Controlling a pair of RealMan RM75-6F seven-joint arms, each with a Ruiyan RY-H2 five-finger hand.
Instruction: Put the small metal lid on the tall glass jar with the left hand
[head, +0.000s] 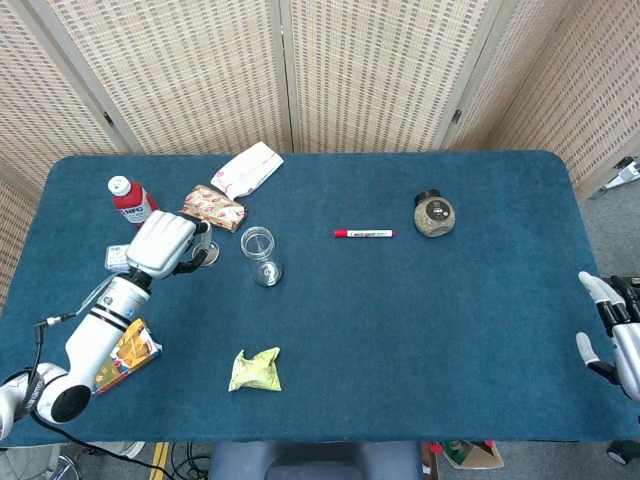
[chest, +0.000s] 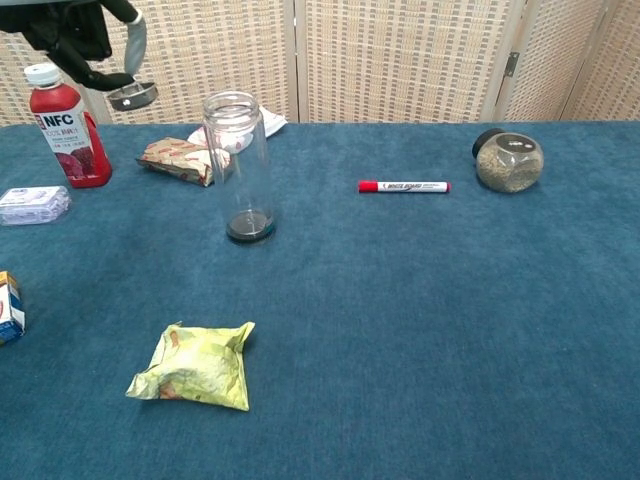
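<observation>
Left hand (head: 163, 243) raised above the table (head: 400, 330), at the left side, holding the small metal lid (chest: 132, 96) pinched at its fingertips; from the chest camera the lid hangs just below the dark fingers (chest: 95, 40), near the top edge of the frame. Lid sits level or close to it, clear of the table surface. Tall glass jar (chest: 238, 165) stands upright and open-mouthed to the right of the lid; lid and jar mouth are apart, the lid off to the jar's left and about level with its rim, not over the opening. From the head camera the hand lies just left of the jar, the lid showing at the hand's right edge between hand and jar. Red juice bottle (chest: 62, 125) with white cap stands behind and left of the hand. A small clear packet (chest: 33, 203) lies near the table's left edge, partly under the arm in the head view. A brown snack wrapper (head: 212, 207) and a white pouch (head: 247, 169) lie behind the jar. A crumpled yellow-green bag (chest: 195, 365) lies in front of the jar, toward the near edge. A red marker (head: 364, 234) lies flat mid-table, with a round jar of grains (head: 434, 214) further right. Right hand (head: 612, 330) at the far right table edge, fingers apart, holding nothing.
</observation>
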